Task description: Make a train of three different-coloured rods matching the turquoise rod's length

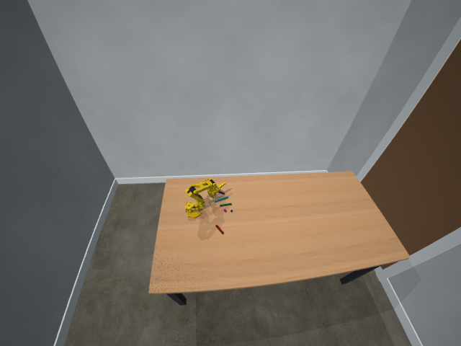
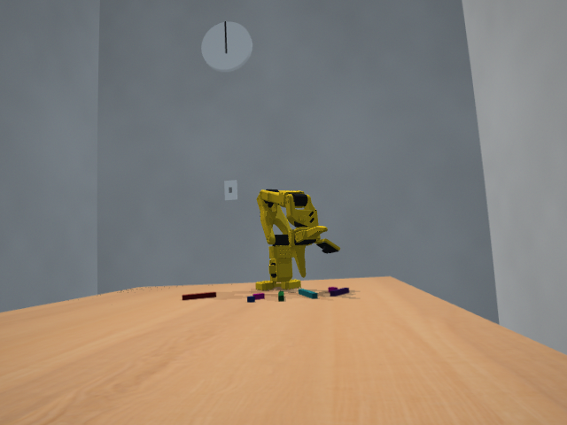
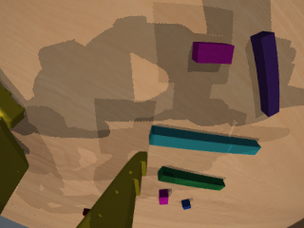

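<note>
My gripper (image 1: 220, 187) (image 2: 326, 238) (image 3: 76, 133) is open and empty. It hangs above the table, near the far end of the rod group. In the wrist view a magenta rod (image 3: 213, 52) (image 2: 332, 289) lies next to a purple rod (image 3: 266, 72) (image 1: 221, 192) (image 2: 340, 291). Below them lie the long turquoise rod (image 3: 204, 140) (image 1: 221, 199) (image 2: 307, 293) and a green rod (image 3: 190, 179) (image 1: 225, 204) (image 2: 280, 296), roughly parallel. Further off are a second small magenta rod (image 3: 163, 197) (image 1: 225, 210) (image 2: 259, 296) and a blue rod (image 3: 185, 204) (image 1: 231, 210) (image 2: 250, 298). A red rod (image 1: 220, 229) (image 2: 198, 296) lies apart from the rest.
The arm's base (image 1: 193, 212) (image 2: 279, 281) stands near the table's back left corner, close to the left edge. The wooden table (image 1: 297, 223) stretches wide to the right and front of the rods.
</note>
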`<state>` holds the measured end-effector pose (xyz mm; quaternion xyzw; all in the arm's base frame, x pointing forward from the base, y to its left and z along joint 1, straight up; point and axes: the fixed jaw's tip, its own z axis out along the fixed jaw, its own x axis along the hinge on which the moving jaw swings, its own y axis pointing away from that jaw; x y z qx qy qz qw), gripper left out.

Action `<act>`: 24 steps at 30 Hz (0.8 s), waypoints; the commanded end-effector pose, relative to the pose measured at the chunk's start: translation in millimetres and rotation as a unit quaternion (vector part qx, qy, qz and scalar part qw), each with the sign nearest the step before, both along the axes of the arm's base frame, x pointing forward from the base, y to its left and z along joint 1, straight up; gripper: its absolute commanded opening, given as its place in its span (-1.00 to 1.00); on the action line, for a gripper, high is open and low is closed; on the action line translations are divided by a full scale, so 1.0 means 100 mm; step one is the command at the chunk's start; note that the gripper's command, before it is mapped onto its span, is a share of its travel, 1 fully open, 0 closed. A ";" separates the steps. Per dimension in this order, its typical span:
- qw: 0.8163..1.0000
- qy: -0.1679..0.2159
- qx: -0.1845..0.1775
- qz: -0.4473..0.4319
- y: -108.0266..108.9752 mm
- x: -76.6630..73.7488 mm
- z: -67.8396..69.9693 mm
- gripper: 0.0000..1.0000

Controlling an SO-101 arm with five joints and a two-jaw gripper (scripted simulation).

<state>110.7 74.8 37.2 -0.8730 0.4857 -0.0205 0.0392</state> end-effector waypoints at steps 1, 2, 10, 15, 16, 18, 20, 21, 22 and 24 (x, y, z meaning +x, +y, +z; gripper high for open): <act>1.000 -0.003 0.003 -0.001 0.01 0.01 0.01 1.00; 1.000 -0.006 0.005 -0.001 0.01 0.02 0.02 1.00; 0.999 -0.028 0.021 -0.007 0.06 0.08 0.08 1.00; 0.999 -0.042 0.031 -0.010 0.09 0.13 0.12 1.00; 0.999 -0.042 0.031 -0.010 0.09 0.13 0.12 1.00; 1.000 -0.009 0.008 -0.006 0.02 0.02 0.02 1.00; 1.000 -0.012 0.010 -0.005 0.03 0.03 0.03 1.00; 1.000 -0.014 0.011 -0.004 0.03 0.04 0.04 1.00; 1.000 -0.016 0.012 -0.004 0.03 0.04 0.05 1.00; 1.000 -0.019 0.014 -0.002 0.04 0.05 0.06 1.00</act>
